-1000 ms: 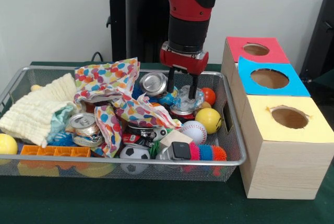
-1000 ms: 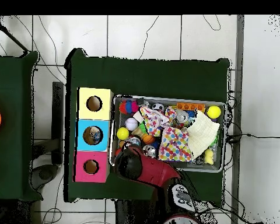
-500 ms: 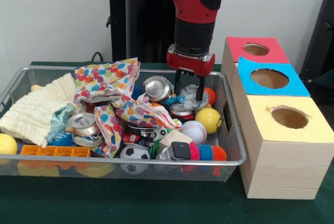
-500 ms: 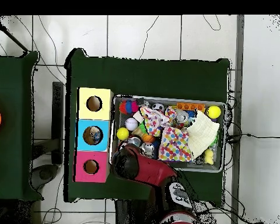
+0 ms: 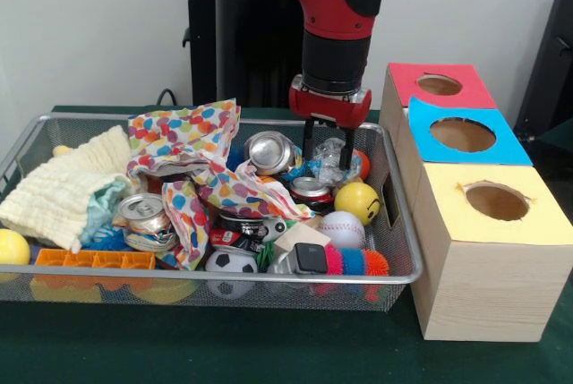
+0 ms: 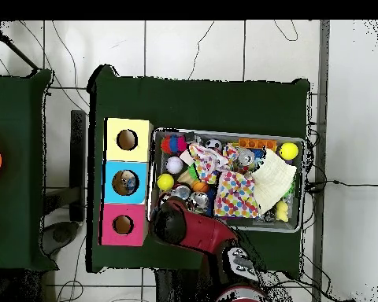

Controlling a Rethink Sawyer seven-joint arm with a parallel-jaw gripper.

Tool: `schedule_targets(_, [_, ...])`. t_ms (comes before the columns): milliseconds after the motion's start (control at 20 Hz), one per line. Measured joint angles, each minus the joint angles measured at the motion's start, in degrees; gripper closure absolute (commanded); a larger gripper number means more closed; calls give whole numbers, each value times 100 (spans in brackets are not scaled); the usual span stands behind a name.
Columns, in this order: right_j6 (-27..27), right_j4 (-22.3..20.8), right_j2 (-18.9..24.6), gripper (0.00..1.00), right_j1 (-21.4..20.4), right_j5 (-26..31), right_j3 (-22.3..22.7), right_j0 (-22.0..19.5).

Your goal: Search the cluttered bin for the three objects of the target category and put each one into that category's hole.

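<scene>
The silver wire-mesh bin [image 5: 224,274] is full of clutter: crushed cans [image 5: 269,149], balls, cloths and toys. My gripper [image 5: 328,149] hangs over the bin's far right part. It is open around a clear crumpled plastic piece [image 5: 330,157] just above the other items. Three wooden boxes with holes stand to the bin's right: red [image 5: 439,85], blue [image 5: 463,134] and yellow [image 5: 495,201]. In the overhead view the red arm [image 6: 176,222] covers the gripper, and the bin [image 6: 224,132] lies beside the boxes [image 6: 127,140].
Under the gripper lie a can [image 5: 311,189], a yellow ball [image 5: 358,202], an orange ball [image 5: 360,163] and a baseball [image 5: 340,227]. A polka-dot cloth [image 5: 192,147] and a cream cloth [image 5: 67,187] cover the left half. Something lies inside the blue box's hole [image 6: 127,182].
The gripper has come down slightly and shifted right in the front view. The yellow ball and baseball have shifted a little.
</scene>
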Motion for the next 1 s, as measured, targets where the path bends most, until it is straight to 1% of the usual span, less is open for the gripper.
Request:
schedule_targets(750, [0,-1,23,0,1,0,1,-22])
schedule_targets(1000, [0,0,89,0,22,0,0,-135])
